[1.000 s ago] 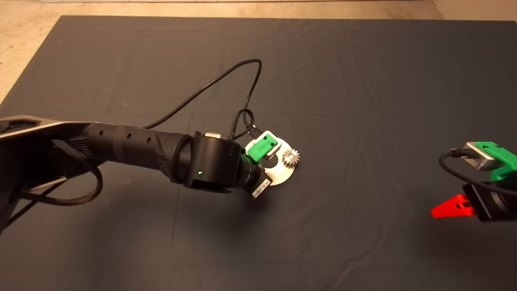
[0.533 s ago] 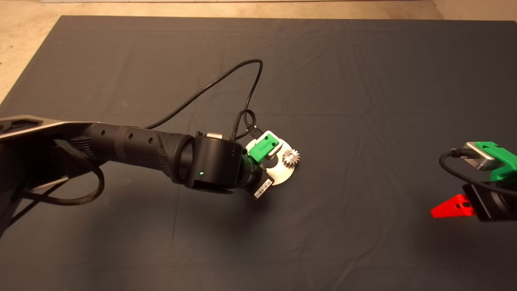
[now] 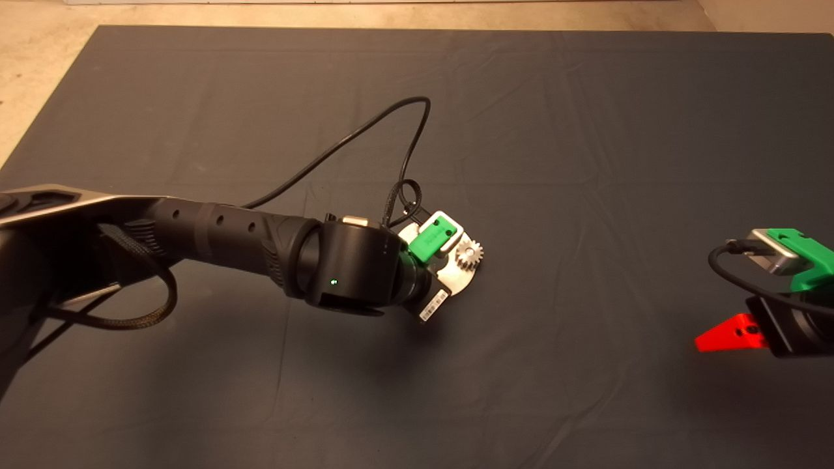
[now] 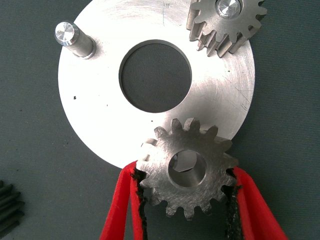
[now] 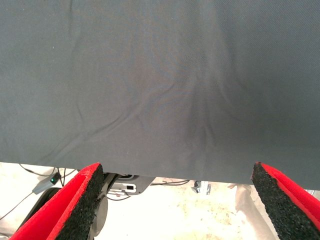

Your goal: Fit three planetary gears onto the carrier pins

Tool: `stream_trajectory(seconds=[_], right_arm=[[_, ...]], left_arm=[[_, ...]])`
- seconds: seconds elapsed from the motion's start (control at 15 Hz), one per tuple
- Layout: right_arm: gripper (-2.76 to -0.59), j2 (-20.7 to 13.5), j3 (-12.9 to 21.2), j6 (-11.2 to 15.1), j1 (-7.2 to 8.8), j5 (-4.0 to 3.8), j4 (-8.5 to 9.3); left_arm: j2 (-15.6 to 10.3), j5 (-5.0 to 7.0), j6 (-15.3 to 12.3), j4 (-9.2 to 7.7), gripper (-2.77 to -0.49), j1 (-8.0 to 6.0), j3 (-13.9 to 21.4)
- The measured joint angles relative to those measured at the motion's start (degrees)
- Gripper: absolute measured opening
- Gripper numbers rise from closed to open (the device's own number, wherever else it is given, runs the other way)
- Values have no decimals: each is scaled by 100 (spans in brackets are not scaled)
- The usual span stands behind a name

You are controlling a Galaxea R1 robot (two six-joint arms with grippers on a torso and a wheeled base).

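Note:
The shiny round carrier disc (image 4: pixel 210 107) lies on the dark mat, and it also shows in the head view (image 3: pixel 459 280). One bare carrier pin (image 4: pixel 70 36) stands on it. One planetary gear (image 4: pixel 225 25) sits on a second pin, and it also shows in the head view (image 3: pixel 469 253). My left gripper (image 4: pixel 185 171) is shut on another planetary gear (image 4: pixel 162 152) and holds it flat over the disc's rim. Something shiny shows through that gear's hole. In the head view the wrist hides the fingers. A third gear is not clearly in view. My right gripper (image 5: pixel 177 200) is open and empty, parked at the mat's right edge (image 3: pixel 726 337).
A black cable (image 3: pixel 365 133) loops above the mat behind the left wrist. A dark ridged thing (image 4: pixel 7 207) shows at the edge of the left wrist view; I cannot tell what it is. Pale floor (image 3: pixel 39 85) lies past the mat's far left corner.
My left arm has shifted a little to the right, over the disc, with the gear in its fingers. The gear on the disc and the right arm have not moved.

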Motion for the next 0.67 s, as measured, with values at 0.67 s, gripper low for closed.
stream_trajectory(seconds=[0.67], right_arm=[[-115,2,0,0,0,2,2]], left_arm=[[-55,1,-13,-2,-262,30,0]])
